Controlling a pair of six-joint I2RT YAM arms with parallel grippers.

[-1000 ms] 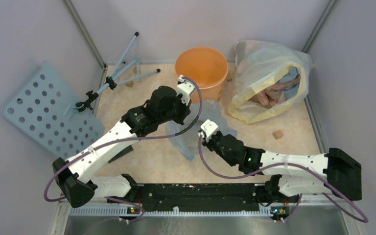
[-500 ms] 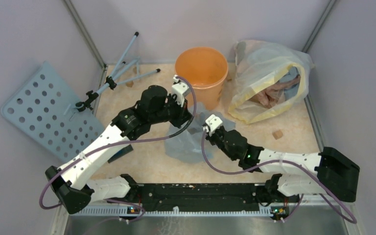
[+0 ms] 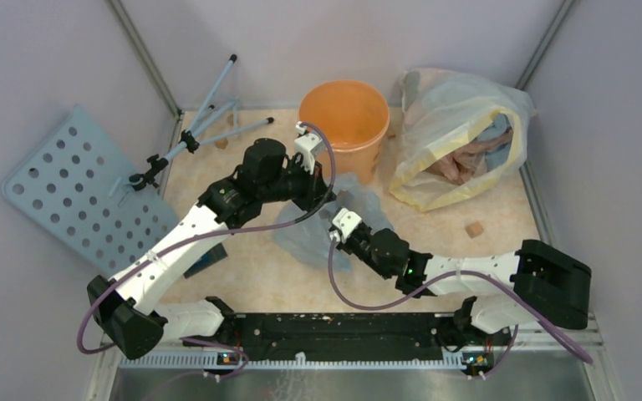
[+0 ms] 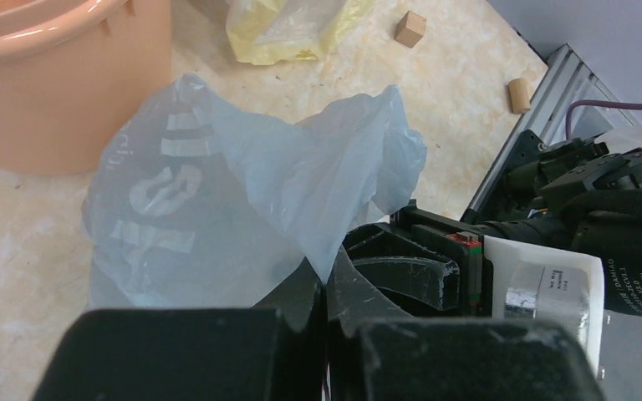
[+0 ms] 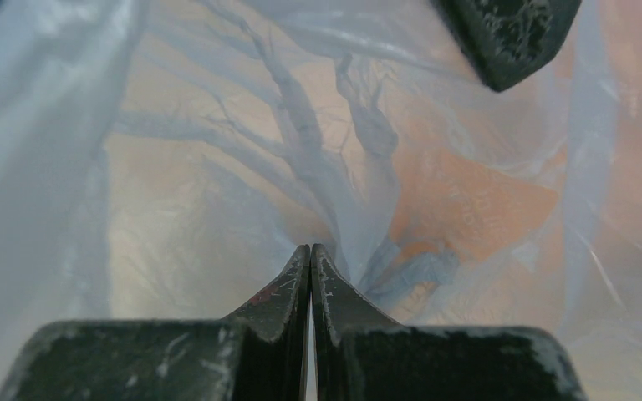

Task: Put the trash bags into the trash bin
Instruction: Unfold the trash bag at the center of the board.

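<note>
A thin, crinkly, translucent grey-bluish plastic trash bag [image 3: 318,238] with pale lettering hangs from the left pincer above the speckled beige counter [image 3: 251,267]. It is outside the round orange plastic bucket [image 3: 344,117], just on the bucket's near side, with its far edge close to the bucket's wall. The left pincer [image 4: 326,282] is pressed together on a fold of the bag, on the side towards the bucket. The right pincer [image 5: 310,251] is shut but empty, with film of the same bag around it, a little farther from the bucket. A large clear bag with yellow edges [image 3: 456,142] lies to the right of the bucket.
</note>
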